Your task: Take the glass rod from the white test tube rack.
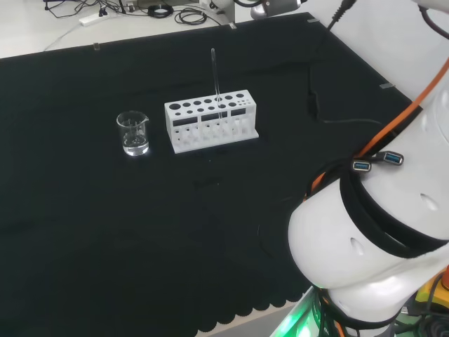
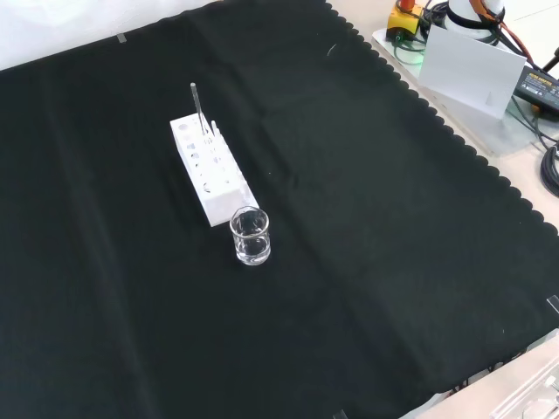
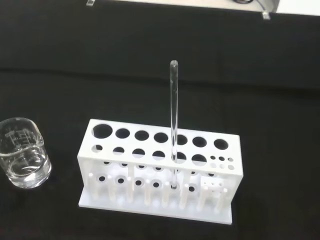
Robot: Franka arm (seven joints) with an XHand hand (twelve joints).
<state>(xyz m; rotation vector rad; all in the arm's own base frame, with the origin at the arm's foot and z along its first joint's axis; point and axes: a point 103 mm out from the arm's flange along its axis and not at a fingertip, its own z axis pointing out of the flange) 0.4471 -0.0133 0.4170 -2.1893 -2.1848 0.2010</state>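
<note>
Robot hand: state can't be told from these frames. Arm's white links w/ black band and orange cable [image 1: 393, 126] occupy the head view's right side, near the counter's scalloped edge.

Glass rod [image 1: 216, 81] [image 2: 199, 108] [image 3: 173, 115]: stands in the white test tube rack [image 1: 210, 126] [image 2: 210, 179] [image 3: 150, 165], nearly upright, slight tilt. Wrist view: rod passes through a hole in the rack's nearer row, approx. mid-length, lower end resting in the base plate; upper part rises well above the rack top. Nothing touches the rod apart from the rack.

Rack: two rows of large holes plus a cluster of small holes at one end; sits on the counter [image 1: 84, 232] [image 2: 393, 262], covered w/ black cloth.

Beaker [image 1: 133, 133] [image 2: 250, 236] [image 3: 22, 152]: clear glass, upright, just beside one short end of the rack, apart from it. Head view: left of rack. Front view: in front of the rack's near end. Seems to hold a little clear liquid at the bottom.

Cables [image 1: 140, 8] lie on the pale surface beyond the cloth's far edge (head view).
</note>
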